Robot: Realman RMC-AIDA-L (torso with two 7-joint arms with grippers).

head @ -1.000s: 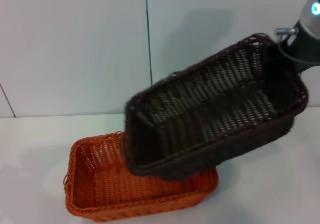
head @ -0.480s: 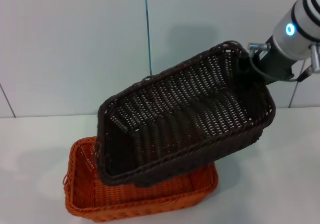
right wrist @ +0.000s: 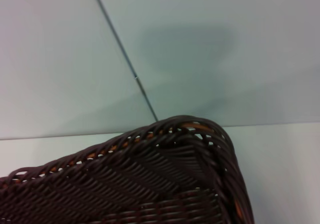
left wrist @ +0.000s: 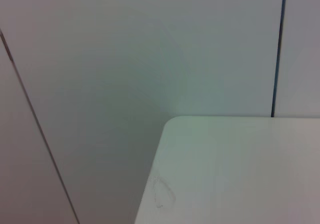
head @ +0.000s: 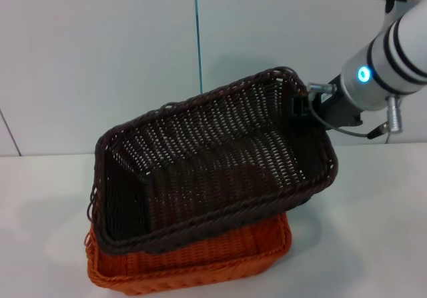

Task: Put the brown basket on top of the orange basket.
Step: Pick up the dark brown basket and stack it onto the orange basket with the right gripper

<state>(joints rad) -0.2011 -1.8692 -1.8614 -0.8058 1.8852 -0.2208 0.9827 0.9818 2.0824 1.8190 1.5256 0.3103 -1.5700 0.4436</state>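
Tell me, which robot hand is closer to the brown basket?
The right hand. It grips the brown basket at its raised far-right rim, tilting it over the orange basket. The left hand is out of the head view; its wrist camera shows only a table corner.

A bare test-lab setup: plain white table [left wrist: 240, 169] against blank pale wall panels [head: 100, 65].

My lighting is even and soft, with a faint shadow on the wall [head: 267, 51] at one o'clock above the brown basket [head: 213, 171]. My wrist views look slightly hazy, without glare.
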